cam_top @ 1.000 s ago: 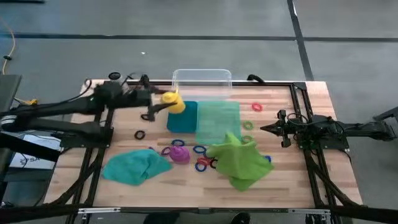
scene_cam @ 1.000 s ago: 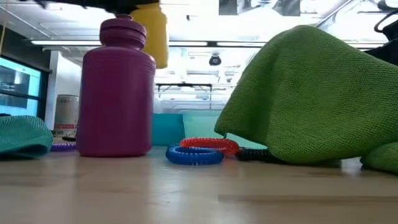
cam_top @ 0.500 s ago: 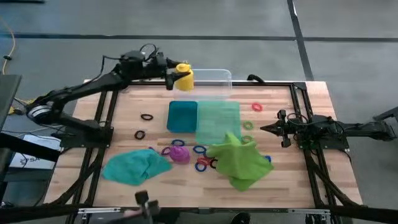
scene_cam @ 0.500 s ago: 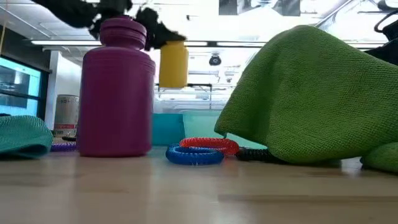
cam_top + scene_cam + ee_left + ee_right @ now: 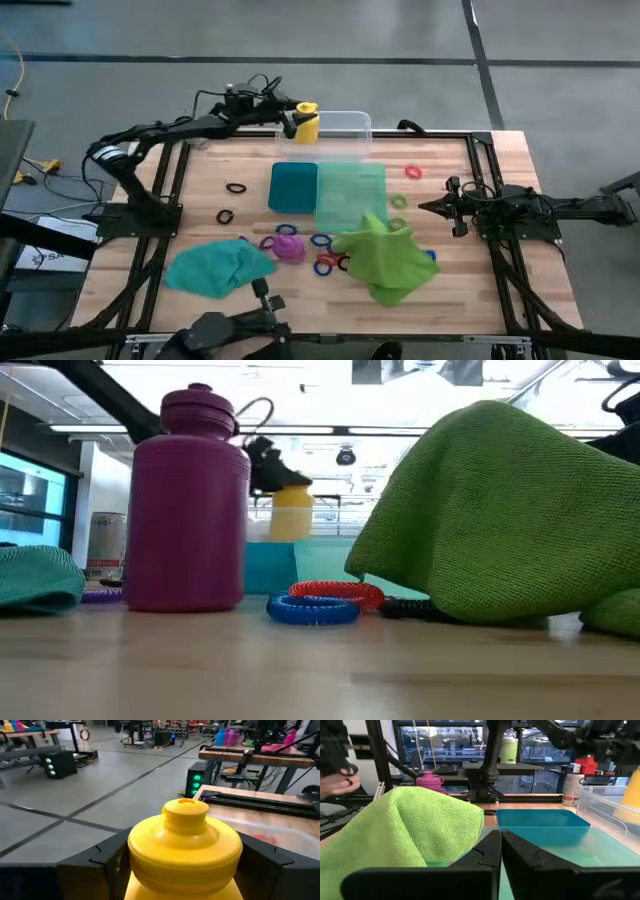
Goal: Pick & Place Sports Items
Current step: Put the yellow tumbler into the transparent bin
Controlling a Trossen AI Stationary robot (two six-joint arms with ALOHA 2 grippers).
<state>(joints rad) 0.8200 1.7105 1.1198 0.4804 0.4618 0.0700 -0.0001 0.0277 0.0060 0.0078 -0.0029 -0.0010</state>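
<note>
While the left gripper (image 5: 296, 118) pinches the yellow bottle (image 5: 306, 121) over the near-left rim of the clear tub (image 5: 340, 127), letting go off-center could bounce it off the wall. Right gripper (image 5: 428, 207) sits pressed together, parked at the table's right.

The bottle (image 5: 306, 121) hangs over the tub's (image 5: 340, 124) left end, behind the tray (image 5: 294, 187).

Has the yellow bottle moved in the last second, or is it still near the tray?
Yes. The left tool has carried the yellow bottle away from the teal tray to the clear tub.
</note>
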